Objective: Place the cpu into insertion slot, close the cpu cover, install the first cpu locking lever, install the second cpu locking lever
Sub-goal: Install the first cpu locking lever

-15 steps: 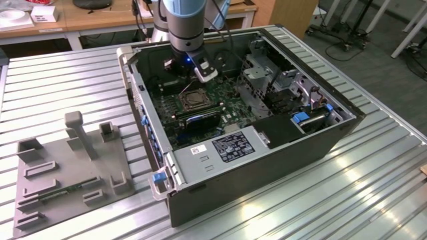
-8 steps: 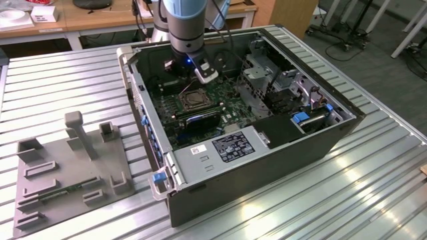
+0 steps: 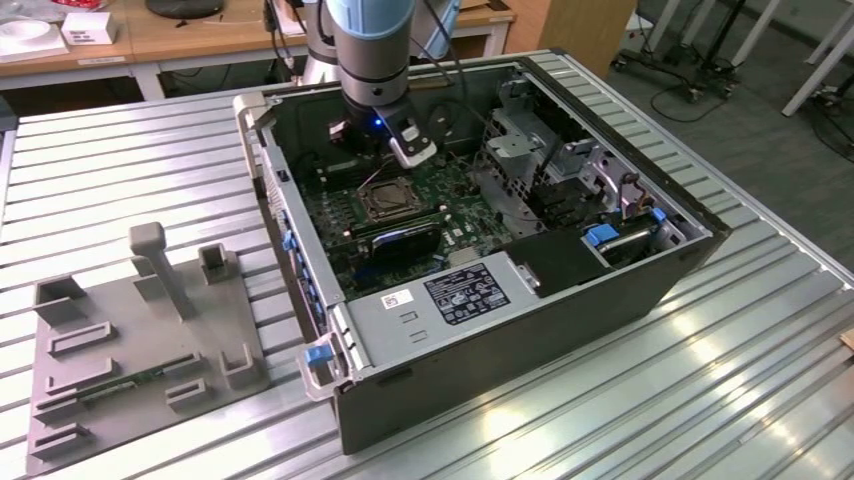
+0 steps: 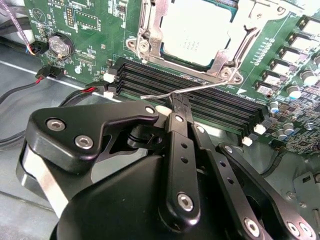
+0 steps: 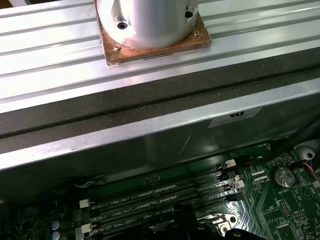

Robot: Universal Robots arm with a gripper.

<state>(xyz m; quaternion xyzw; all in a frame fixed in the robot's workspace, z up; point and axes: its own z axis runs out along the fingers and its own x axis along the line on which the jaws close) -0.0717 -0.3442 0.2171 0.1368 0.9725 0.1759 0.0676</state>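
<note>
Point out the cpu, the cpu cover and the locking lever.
cpu (image 4: 197, 30), second wrist view, middle of its pale top.
cpu cover (image 4: 154, 22), second wrist view, silver frame bar beside the chip.
locking lever (image 4: 210, 85), second wrist view, thin wire shaft.

Pale silver cpu (image 4: 197, 30), green motherboard (image 4: 92, 37), black claw (image 4: 177, 106), silver locking lever (image 4: 210, 86)

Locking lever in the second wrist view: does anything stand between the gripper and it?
Nothing visible does. The gripper is closed next to the thin wire locking lever, right by the memory slots. The cpu already lies under the closed cpu cover.
</note>
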